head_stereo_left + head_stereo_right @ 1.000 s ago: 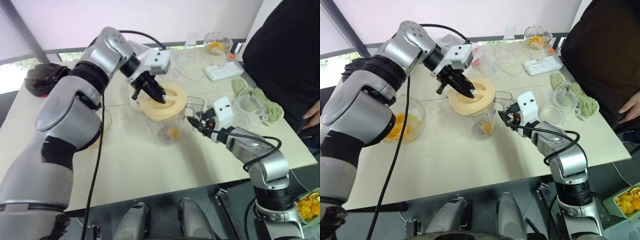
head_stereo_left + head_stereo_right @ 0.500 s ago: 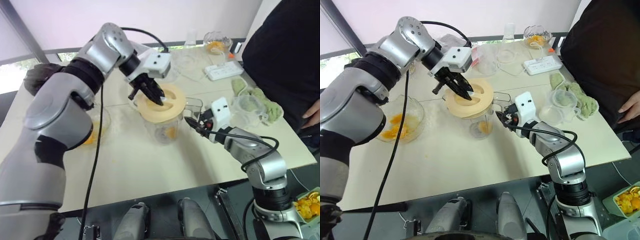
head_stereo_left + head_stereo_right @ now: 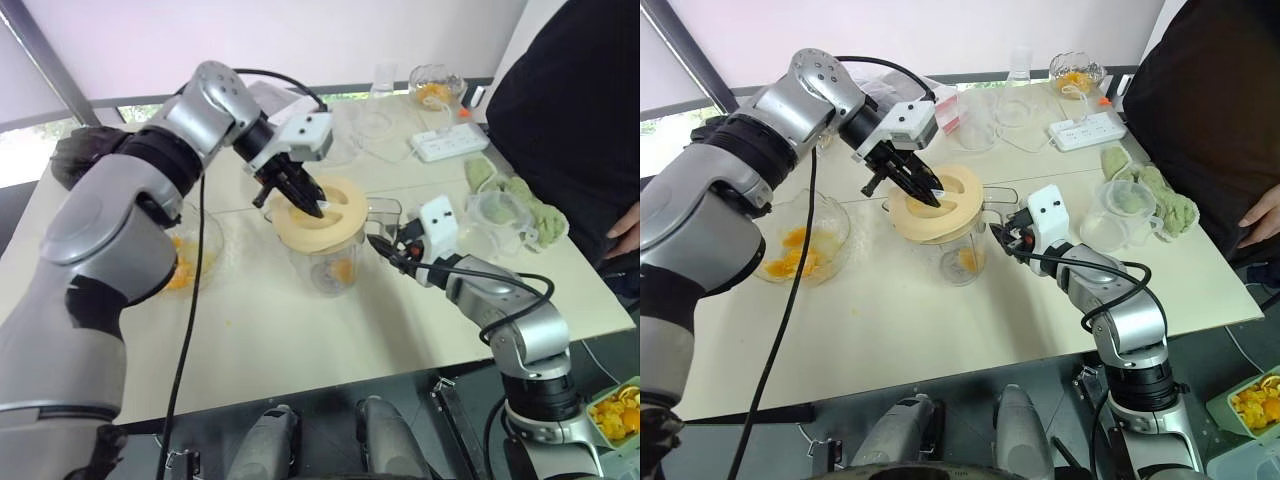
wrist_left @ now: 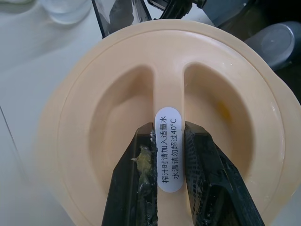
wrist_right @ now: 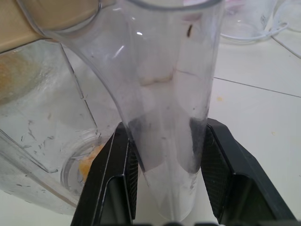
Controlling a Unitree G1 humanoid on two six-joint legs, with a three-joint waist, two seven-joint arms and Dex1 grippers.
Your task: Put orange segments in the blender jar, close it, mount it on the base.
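Nearest, the right hand (image 3: 383, 248) is pinching the clear handle (image 5: 167, 94) of the jar (image 3: 330, 265), one finger on each side. The jar stands on the desk (image 3: 300, 340) with orange pieces (image 3: 345, 268) at its bottom. On top sits the cream lid (image 3: 340, 215), and it looks a bit tilted. The left hand (image 4: 168, 129) is pinching the ridge in the middle of the lid. The lid may go on crooked and get stuck if it is pushed down while tilted. A hard push on one side could also tip the jar or twist the handle out of the right hand. Orange mush sticks to one left finger (image 4: 141, 160), so the ridge may slip. To the left is a bowl (image 3: 830, 215) with more orange pieces. To the right are a clear cup (image 3: 495, 215) and a green cloth (image 3: 530, 205). Farther back lie a power strip (image 3: 447, 143) and a small glass bowl (image 3: 435, 85). A person (image 3: 570, 120) in black stands at the right side of the desk. Nothing is right beside the jar, so I think nothing blocks the closing.
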